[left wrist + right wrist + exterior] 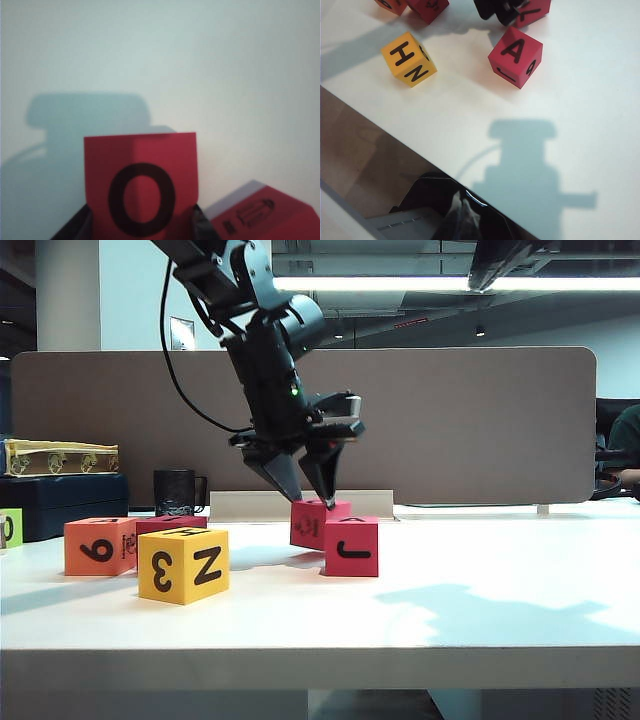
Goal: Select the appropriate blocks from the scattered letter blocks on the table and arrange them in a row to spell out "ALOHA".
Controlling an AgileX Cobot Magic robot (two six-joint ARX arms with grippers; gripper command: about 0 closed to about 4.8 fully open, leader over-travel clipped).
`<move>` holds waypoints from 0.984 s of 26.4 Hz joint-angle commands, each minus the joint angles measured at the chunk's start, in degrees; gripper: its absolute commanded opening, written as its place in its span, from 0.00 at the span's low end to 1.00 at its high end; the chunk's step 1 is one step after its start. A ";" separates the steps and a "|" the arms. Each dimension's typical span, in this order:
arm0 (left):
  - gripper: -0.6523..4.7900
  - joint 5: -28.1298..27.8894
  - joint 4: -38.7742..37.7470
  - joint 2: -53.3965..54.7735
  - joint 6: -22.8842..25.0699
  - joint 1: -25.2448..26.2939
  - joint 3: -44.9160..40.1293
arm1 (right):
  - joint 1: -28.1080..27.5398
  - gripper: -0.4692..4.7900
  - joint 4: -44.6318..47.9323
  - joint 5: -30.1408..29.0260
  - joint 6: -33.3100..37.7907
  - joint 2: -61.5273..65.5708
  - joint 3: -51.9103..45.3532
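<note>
The left gripper point(303, 492) points down over the table point(480, 600), its dark fingertips point(75, 227) flanking a red block marked O point(141, 182). The jaws stand part-way in, one on each side of that block; whether they press it firmly cannot be told. Just beside this gripper, nearer the camera, sits a red block showing J point(351, 546) in front and A on top. Well off to the gripper's side stand the yellow block point(184, 563) with 3 and N, the orange block point(100, 546) and another red block point(170, 523) behind them. The right gripper point(462, 215) hangs near the table's edge, well apart from every block; its jaws are shut on nothing.
</note>
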 commanded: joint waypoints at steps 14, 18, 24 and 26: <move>0.50 -2.82 -13.75 -1.46 0.74 0.00 0.24 | 0.07 0.08 0.20 -0.31 -0.17 -0.24 0.31; 0.50 -5.11 -15.19 -1.46 0.55 0.09 0.24 | 0.07 0.08 0.20 -0.31 -0.17 -0.24 0.31; 0.50 -10.88 -19.26 -1.51 -0.09 0.72 0.24 | 0.07 0.08 0.28 -0.31 -0.17 -0.24 0.31; 0.50 -13.73 -20.41 -1.55 -0.09 0.72 0.24 | 0.07 0.08 0.26 -0.31 -0.17 -0.24 0.31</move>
